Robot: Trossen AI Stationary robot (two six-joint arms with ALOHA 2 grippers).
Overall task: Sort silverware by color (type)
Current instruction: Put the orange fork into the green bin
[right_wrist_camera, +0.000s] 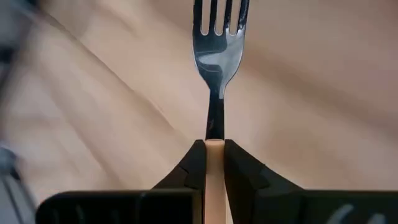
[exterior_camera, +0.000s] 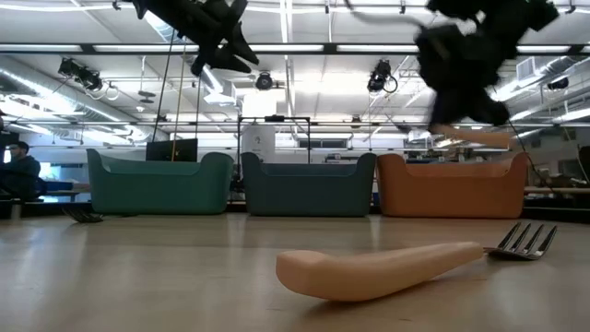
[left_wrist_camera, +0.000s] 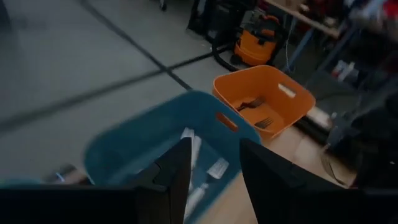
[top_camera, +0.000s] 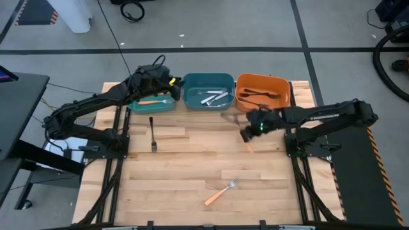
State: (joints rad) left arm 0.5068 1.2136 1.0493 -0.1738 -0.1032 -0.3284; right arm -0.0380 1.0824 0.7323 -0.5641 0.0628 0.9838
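Three bins in a row along the far edge of the bench (top_camera: 192,160): green bin (top_camera: 153,102) with one orange-handled fork (top_camera: 156,101), blue bin (top_camera: 208,96) with silver forks (top_camera: 212,97), orange bin (top_camera: 262,94) with black forks (top_camera: 262,95). Left pincer (top_camera: 174,82) spread and empty above the seam between green and blue bins; right pincer (right_wrist_camera: 213,152) raised in front of the orange bin, pinching the handle of an orange-handled fork with silver head (right_wrist_camera: 217,43). On the bench itself, one black fork (top_camera: 153,133) before the green bin and another orange-handled fork (top_camera: 221,191) near the front edge.
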